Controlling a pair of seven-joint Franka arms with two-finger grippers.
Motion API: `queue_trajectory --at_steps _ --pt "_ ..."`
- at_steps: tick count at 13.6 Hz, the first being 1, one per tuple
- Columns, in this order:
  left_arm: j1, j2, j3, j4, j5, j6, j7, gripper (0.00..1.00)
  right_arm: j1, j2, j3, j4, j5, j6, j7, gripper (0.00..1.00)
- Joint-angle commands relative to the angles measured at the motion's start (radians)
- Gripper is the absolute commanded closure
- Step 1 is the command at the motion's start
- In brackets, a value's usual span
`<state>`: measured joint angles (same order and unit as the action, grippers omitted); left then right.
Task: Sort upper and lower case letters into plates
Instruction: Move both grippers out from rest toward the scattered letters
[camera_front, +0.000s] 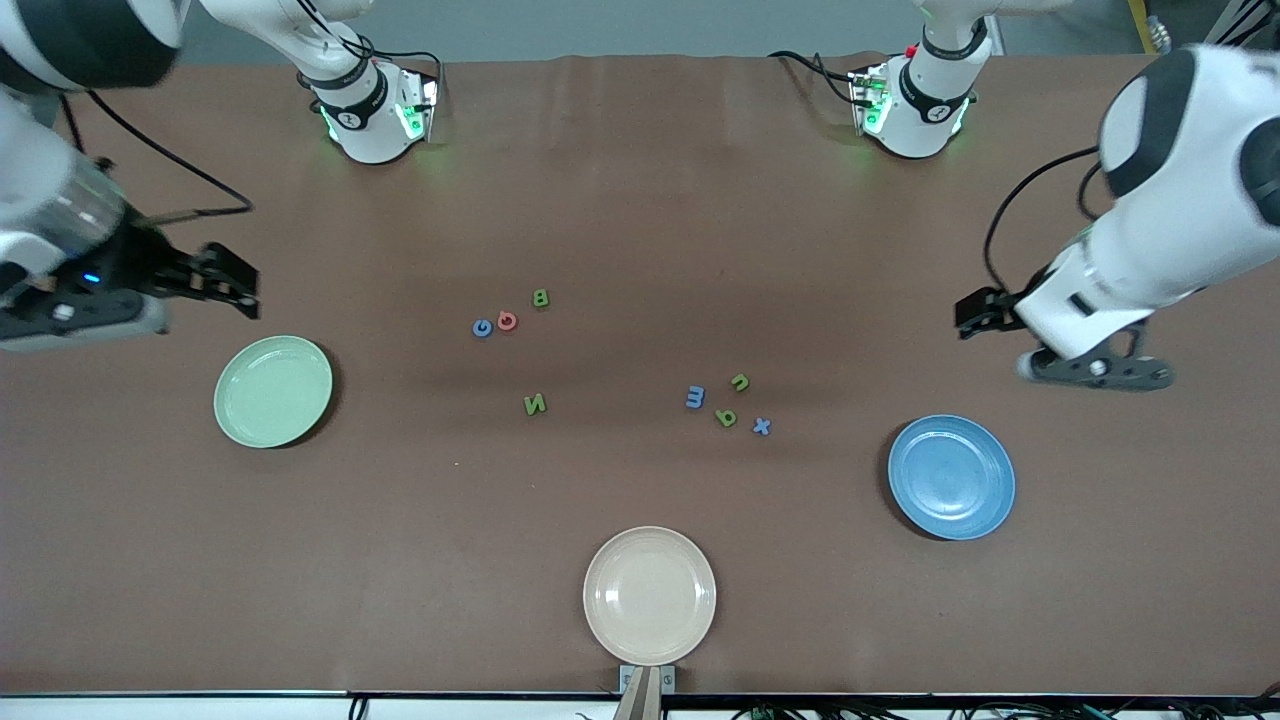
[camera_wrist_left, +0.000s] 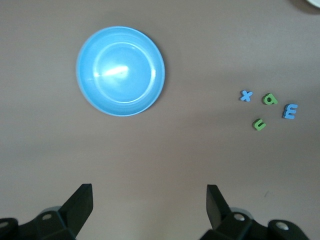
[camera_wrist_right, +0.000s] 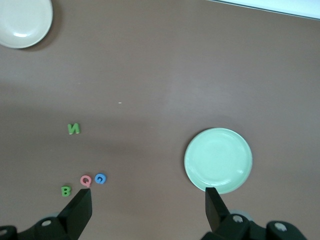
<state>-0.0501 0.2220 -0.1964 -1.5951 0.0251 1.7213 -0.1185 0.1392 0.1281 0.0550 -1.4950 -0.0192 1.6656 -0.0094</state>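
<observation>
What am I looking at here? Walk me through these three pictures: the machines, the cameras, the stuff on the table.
Two robot arms stand at a brown table. The big picture looks down from across the table; the other two come from cameras on each arm's wrist.

The right gripper hangs over the table above the green plate, jaws open, holding nothing. The left gripper hangs above the blue plate, also open and empty.

A cream plate sits nearest the big camera. Small toy letters lie mid-table in two loose groups: capitals toward the right arm's end, small letters toward the left arm's. All three plates are empty.
</observation>
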Motion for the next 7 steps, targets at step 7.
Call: queue_trajectory --at_steps 7 --pt "-0.206 0.298 -0.005 -0.040 0.082 0.371 -0.257 0.03 0.198 0.172 -0.007 -0.024 -0.004 0.095 0.083 0.01"
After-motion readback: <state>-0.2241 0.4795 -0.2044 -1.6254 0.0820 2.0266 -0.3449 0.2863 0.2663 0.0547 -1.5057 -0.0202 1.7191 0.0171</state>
